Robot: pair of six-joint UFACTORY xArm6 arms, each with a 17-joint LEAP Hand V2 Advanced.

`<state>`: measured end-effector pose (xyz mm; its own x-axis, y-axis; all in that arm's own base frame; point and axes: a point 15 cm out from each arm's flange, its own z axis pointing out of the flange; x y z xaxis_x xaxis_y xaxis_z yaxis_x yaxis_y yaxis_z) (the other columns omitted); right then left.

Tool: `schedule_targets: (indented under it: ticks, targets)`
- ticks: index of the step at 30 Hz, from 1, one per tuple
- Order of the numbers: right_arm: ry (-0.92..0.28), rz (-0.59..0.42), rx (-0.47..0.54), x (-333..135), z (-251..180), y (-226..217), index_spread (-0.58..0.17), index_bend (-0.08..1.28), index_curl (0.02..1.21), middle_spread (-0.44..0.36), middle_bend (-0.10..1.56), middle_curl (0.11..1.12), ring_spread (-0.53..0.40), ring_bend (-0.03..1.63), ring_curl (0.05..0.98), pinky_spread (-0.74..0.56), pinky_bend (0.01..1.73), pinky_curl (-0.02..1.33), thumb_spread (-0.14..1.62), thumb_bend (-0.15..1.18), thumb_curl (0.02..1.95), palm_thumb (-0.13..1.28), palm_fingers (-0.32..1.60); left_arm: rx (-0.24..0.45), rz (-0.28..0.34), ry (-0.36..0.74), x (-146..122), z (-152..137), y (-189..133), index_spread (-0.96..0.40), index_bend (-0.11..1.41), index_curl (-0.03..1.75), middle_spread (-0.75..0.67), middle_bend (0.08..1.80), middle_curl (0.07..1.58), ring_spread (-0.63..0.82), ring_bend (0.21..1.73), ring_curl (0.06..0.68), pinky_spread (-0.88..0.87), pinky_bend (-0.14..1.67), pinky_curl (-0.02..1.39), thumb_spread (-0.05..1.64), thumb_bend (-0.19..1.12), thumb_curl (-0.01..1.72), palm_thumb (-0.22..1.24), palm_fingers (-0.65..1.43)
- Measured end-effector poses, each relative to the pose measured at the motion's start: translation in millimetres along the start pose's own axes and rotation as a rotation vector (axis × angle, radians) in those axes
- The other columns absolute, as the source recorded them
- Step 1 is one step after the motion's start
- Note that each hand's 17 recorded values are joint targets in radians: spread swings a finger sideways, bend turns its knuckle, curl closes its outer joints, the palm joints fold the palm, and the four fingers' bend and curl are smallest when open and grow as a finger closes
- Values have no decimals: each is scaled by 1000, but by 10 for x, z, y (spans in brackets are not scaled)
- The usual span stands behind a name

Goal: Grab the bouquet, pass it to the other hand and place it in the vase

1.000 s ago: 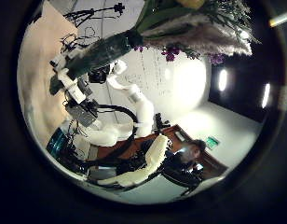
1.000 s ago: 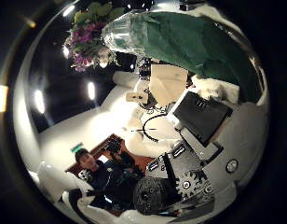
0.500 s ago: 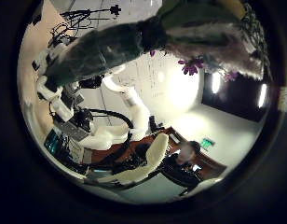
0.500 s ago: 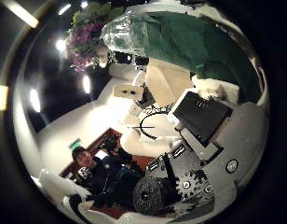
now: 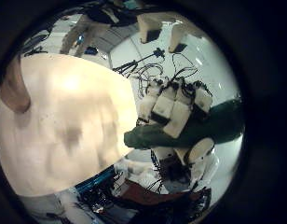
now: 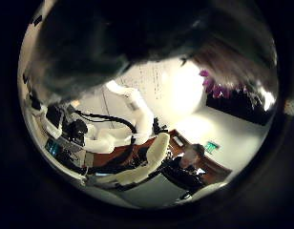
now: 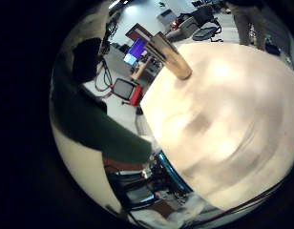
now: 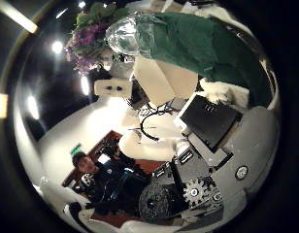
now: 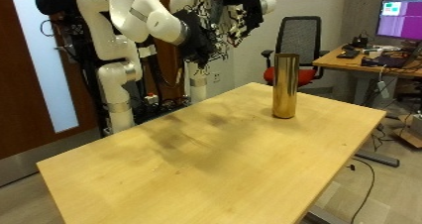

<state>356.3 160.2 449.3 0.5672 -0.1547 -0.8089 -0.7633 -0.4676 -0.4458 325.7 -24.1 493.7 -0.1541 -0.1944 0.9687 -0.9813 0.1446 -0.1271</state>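
Right hand: the right hand [image 8: 215, 115] is closed round the wrapped stem of the bouquet [image 8: 183, 44], which lies across its palm with the flowers sticking out past the fingers.
Left hand: the left hand [image 8: 154, 80] is right up against the bouquet; its thumb-side palm view is largely filled by the wrap and blooms. Whether its fingers have closed cannot be told.
Bouquet: aloft between the two hands, above the table's [image 9: 158, 155] far edge and clear of the wood.
Vase: the gold vase [image 9: 283, 83] stands upright near the table's far corner, empty, below the hands and to one side of them.
Stage: by the look of it, the handover itself, with the placing not yet begun.
Risk, the pass: if the right hand lets go before the left has a firm hold on the wrap, the bouquet is likely to drop to the table.
Risk, the blooms: a grip too near the flowers could crush them.
Risk, the vase: it is tall and narrow; a stem brought in tilted could catch the rim and topple it near the edge.
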Motion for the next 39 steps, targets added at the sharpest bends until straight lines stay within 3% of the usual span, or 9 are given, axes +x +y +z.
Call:
schedule_targets:
  ticks: [11, 15, 21, 24, 27, 30, 31, 34, 39]
  targets:
    - [39, -2, -19, 36, 90, -25, -246, 1086, 954, -135, 1360, 753, -192, 1431, 643, -288, 1087, 995, 193, -20, 918, 1048, 1140, -46, -35, 57, -15, 50, 2, 226, 175, 271, -15, 671, 485, 298, 636, 191, 381, 239, 297, 788, -34, 331, 301, 412]
    - [71, 3, -31, 79, 106, -15, -245, 1088, 953, -136, 1360, 754, -193, 1430, 643, -289, 1088, 1000, 203, -23, 920, 1045, 1138, -44, -38, 70, -11, 45, 13, 81, 171, 311, -229, 863, 610, -109, 757, 210, 32, 359, 309, 805, -32, 334, 342, 656]
    - [76, 11, -31, 84, 108, -7, -245, 1094, 954, -136, 1360, 755, -195, 1427, 645, -291, 1089, 1005, 227, -24, 921, 1033, 1138, -34, -44, 106, 12, 37, 11, -84, 186, 348, -391, 918, 744, -442, 981, 306, -487, 724, 399, 837, -24, 336, 402, 855]
    - [74, 14, -26, 88, 106, -2, -247, 1093, 958, -137, 1361, 758, -194, 1428, 646, -289, 1115, 1008, 310, -37, 914, 969, 1146, -19, -48, 127, 8, 22, 4, -192, 195, 398, -459, 884, 800, -508, 1128, 377, -653, 866, 436, 873, 1, 350, 521, 1017]
    - [84, 13, -18, 99, 93, -7, -255, 998, 934, -143, 1312, 741, -202, 1402, 633, -294, 1157, 993, 690, -47, 806, 779, 1104, 10, -43, 159, 24, -17, -8, -296, 205, 457, -507, 840, 866, -507, 1230, 439, -707, 996, 487, 891, -4, 367, 651, 1101]
    - [97, 9, -11, 89, 74, -10, -271, 914, 914, -152, 1244, 720, -216, 1378, 619, -307, 1168, 962, 823, -48, 729, 706, 1070, 42, -37, 188, 45, -60, -9, -413, 256, 569, -560, 813, 953, -476, 1332, 489, -697, 1136, 532, 881, 9, 399, 819, 1151]
    - [99, 11, -10, 91, 69, -8, -310, 687, 880, -194, 1073, 683, -255, 1375, 617, -377, 1182, 915, 922, -53, 640, 625, 760, 49, -35, 194, 49, -68, -10, -452, 287, 622, -578, 823, 986, -467, 1348, 500, -687, 1171, 541, 860, 12, 418, 883, 1147]
    - [97, 16, -3, 102, 54, -10, -373, 470, 793, -224, 988, 651, -294, 1357, 584, -460, 1153, 844, 973, -38, 579, 597, 596, 52, -27, 193, 68, -72, -1, -514, 321, 712, -604, 841, 1037, -455, 1382, 517, -668, 1193, 546, 802, 2, 459, 965, 1115]
    - [96, 25, 12, 131, 14, -10, -442, 331, 676, -203, 749, 569, -302, 1176, 522, -459, 1002, 761, 1012, -39, 491, 556, 165, 69, -9, 187, 95, -103, 19, -610, 324, 935, -630, 900, 1118, -428, 1424, 544, -640, 1172, 542, 552, -14, 588, 1096, 1050]
